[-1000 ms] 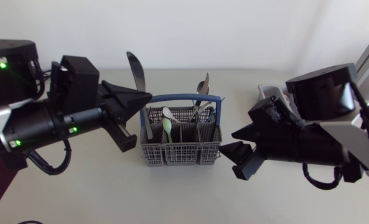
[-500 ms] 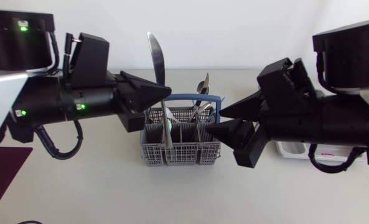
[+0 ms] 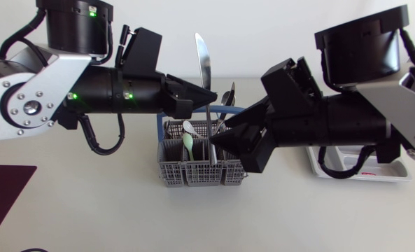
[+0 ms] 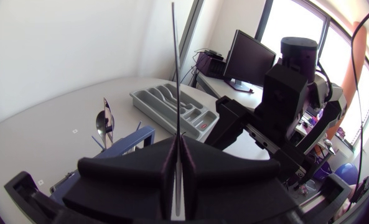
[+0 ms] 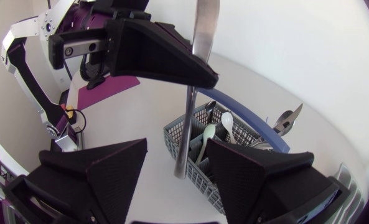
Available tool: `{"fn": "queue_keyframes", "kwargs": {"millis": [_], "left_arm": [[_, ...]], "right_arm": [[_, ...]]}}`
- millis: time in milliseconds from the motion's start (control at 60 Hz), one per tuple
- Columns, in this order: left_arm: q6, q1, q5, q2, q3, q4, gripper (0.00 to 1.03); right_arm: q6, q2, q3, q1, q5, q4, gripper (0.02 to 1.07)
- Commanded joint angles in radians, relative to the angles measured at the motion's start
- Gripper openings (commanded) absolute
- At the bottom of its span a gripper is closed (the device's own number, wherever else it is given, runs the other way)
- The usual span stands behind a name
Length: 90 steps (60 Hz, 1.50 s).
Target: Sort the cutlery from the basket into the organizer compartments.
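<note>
steel knife [image 3: 204, 63] pinched upright in left claw [image 3: 201, 99]; right claw [image 3: 221, 134] spread around handle.

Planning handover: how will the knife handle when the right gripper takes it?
Likely stiff: the knife stands straight, pinched only mid-length by the left gripper. Probably slippery, given its polished metal. It may pivot if the right gripper, open around its lower end, clamps off-centre.

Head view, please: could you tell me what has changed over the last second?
The left gripper, shut on the knife, carried it from the basket's left part to above its middle. The right gripper swung in from the right; its open fingers now flank the knife's handle. The basket stayed put.
</note>
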Motion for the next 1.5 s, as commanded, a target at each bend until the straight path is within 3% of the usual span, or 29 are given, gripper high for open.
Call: {"fn": "queue_keyframes", "kwargs": {"millis": [0, 283, 483, 650, 900, 967, 1083, 1217, 1300, 1483], "left_arm": [[-0.03, -0.009, 0.023, 0.023, 0.045, 0.009, 0.04], [-0.04, -0.009, 0.042, 0.034, 0.057, 0.009, 0.04], [-0.047, -0.001, 0.056, 0.034, 0.055, 0.009, 0.04], [-0.056, 0.008, 0.068, 0.031, 0.051, 0.01, 0.04], [-0.07, 0.014, 0.071, 0.026, 0.051, 0.013, 0.04], [-0.071, 0.016, 0.077, 0.026, 0.048, 0.013, 0.17], [-0.067, 0.017, 0.077, 0.015, 0.04, 0.007, 0.54], [-0.056, 0.016, 0.072, -0.005, 0.028, 0.003, 0.76], [-0.025, 0.016, 0.052, -0.026, 0.02, -0.017, 0.85], [0.05, 0.006, 0.008, -0.083, 0.003, -0.082, 0.9]], "right_arm": [[0.025, 0.04, 0.03, -0.007, -0.004, 0.023, 0.72], [0.025, 0.114, 0.051, -0.026, -0.01, 0.06, 0.71], [0.025, 0.129, 0.053, -0.022, -0.013, 0.085, 0.41], [0.025, 0.135, 0.05, -0.012, -0.035, 0.085, 0.11], [0.025, 0.122, 0.036, -0.01, -0.061, 0.078, 0.08], [0.025, 0.115, 0.033, -0.01, -0.065, 0.074, 0.08], [0.025, 0.114, 0.033, -0.022, -0.068, 0.058, 0.08], [0.025, 0.108, 0.025, -0.05, -0.073, 0.046, 0.08], [0.026, 0.094, 0.018, -0.07, -0.072, 0.04, 0.08], [0.026, 0.045, -0.015, -0.157, -0.041, 0.014, 0.08]]}}
